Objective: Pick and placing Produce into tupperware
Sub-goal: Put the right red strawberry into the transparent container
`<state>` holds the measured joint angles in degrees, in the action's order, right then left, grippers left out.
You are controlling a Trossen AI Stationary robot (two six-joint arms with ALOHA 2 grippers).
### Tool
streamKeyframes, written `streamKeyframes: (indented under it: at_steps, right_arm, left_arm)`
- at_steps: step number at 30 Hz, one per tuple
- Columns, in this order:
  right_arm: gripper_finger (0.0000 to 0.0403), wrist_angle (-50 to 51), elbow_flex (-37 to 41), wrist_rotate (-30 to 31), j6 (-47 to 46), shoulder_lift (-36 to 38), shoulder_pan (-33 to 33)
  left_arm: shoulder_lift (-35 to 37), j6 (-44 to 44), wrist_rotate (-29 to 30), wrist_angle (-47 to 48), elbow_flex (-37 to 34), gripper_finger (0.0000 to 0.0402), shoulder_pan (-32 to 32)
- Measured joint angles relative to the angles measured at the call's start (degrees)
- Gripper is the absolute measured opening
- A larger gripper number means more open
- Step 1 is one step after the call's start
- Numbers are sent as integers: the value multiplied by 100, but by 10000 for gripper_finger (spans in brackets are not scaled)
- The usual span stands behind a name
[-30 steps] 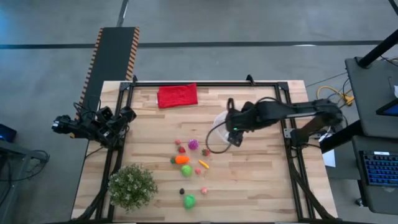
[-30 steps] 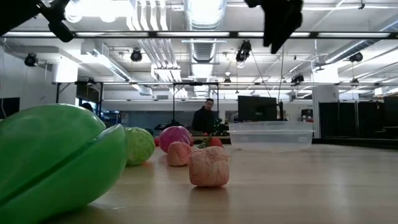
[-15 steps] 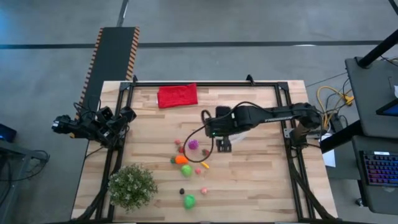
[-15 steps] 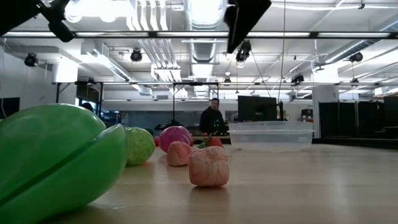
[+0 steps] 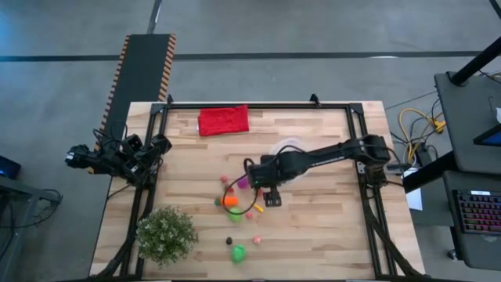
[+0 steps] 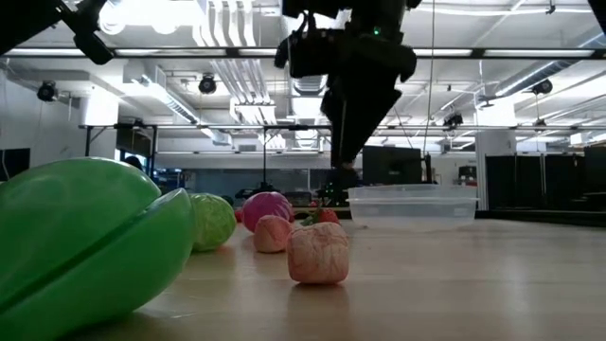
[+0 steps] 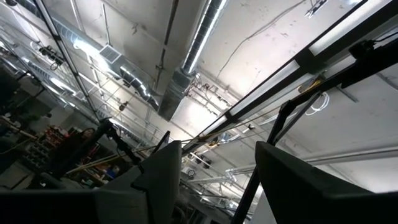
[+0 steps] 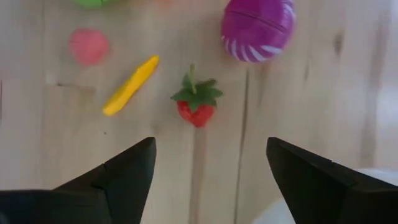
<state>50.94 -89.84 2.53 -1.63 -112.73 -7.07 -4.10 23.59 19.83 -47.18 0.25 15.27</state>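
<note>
Right now, from the high view, I am seeing the right arm stretching leftward across the desk [image 5: 329, 219], its right gripper [image 5: 252, 174] hanging over the cluster of produce near the middle. The tupperware [image 5: 286, 148] is sitting just behind the arm, toward the far side, and I am not making out anything inside it. The orange piece [image 5: 230, 200], a green piece [image 5: 238, 252] at the near edge and several smaller bits are all lying loose on the wood. The left gripper [image 5: 156, 146] is waiting over the desk's left edge. A red cloth [image 5: 223, 121] and a potted plant [image 5: 166, 235] are taking no part.

Moving to the low view, I am looking past a big green piece [image 6: 90, 242] and a pink piece [image 6: 318, 254] at the clear tub [image 6: 413, 205] standing on the desk, with the arm hanging above it.

In the left wrist view I am seeing mostly ceiling, with that gripper's fingers [image 7: 163, 167] parted and holding nothing.

In the right wrist view the gripper's fingers [image 8: 130, 165] are spread wide and empty, and the strawberry [image 8: 196, 102] is lying between them, farther on, with the yellow piece [image 8: 130, 86] and the magenta piece [image 8: 259, 27] beside it.

I am judging the task as barely begun: every piece I can see is waiting outside the tub, and the strawberry looks like the next pick.
</note>
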Motion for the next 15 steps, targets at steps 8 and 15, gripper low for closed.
streamKeyframes:
  at_steps: [8, 15]
  right_arm:
    - [285, -318, -46, -108, -483, -525, -180]
    - [290, -498, -26, -39, -595, -685, -177]
  left_arm:
    - [2, 3, -1, 18, 0, 192, 0]
    - [2, 9, -1, 15, 0, 192, 0]
